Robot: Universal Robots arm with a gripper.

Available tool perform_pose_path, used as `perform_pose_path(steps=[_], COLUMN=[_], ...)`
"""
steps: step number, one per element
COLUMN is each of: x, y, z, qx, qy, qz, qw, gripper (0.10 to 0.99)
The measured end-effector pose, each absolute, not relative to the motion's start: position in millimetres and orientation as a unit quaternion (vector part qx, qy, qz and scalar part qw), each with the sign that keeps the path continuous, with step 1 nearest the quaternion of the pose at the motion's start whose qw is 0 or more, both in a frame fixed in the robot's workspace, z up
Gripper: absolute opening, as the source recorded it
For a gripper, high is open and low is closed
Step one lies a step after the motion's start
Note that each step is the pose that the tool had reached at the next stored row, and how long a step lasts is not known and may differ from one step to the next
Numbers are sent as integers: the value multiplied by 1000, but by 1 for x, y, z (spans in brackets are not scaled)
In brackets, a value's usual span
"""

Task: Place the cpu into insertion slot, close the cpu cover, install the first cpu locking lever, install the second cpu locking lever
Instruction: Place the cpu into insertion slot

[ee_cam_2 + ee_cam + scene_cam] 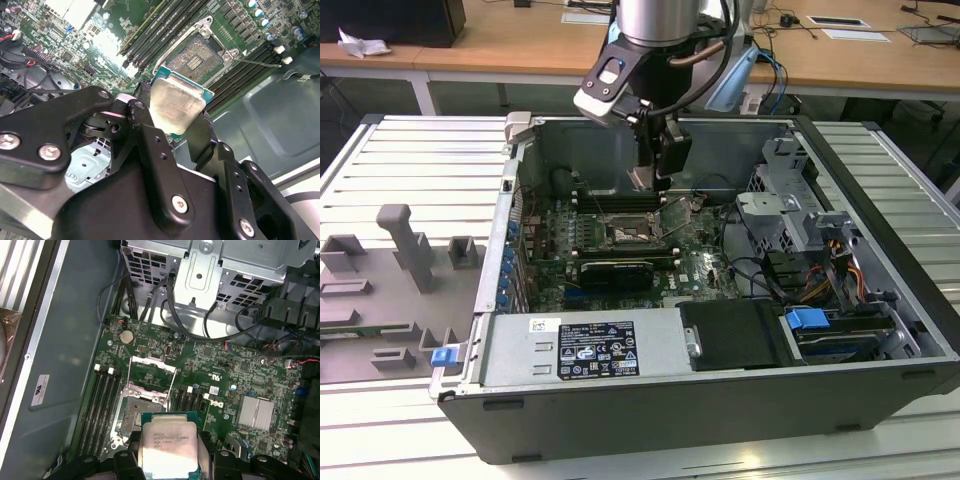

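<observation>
Pale silver-grey metal top, green edge: the cpu [177, 105], one flat square chip, clamped by two opposite edges between the black fingers [150, 145] of the gripper [175, 114]; the fingers are shut on it and its printed face shows in the first wrist view [169, 447]. Position: held in the air over the motherboard [700, 265], clear of the insertion slot [197, 57] and touching nothing but the fingers. In the second wrist view the chip is held above the board. The insertion slot [132, 412]: square dark socket in a silver frame, bare, contacts exposed. The cpu cover [152, 363]: thin silver frame plate with cut-out middle, swung open and lying away from the socket, green board visible through its opening. Long black memory slots [102, 405] flank the socket on both sides. A finned silver heatsink [255, 412] stands well apart on the board. In the exterior view the gripper [655, 165] hangs inside the open black computer case [670, 420], just above the socket [625, 232]; the case lies on its side on a ribbed white tabletop [880, 440], with grey fixture blocks [405, 245] toward the exterior view's left.
</observation>
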State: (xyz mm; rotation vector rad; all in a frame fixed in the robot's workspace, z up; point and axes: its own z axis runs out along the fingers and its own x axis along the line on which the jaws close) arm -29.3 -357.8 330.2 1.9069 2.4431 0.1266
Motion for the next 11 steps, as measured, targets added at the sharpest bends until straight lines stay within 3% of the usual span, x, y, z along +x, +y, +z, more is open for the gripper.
perform_pose_path(steps=[11], x=[-29], y=[-358], z=[327], qx=[615], qy=[787], qz=[41], qw=[20], gripper=[529])
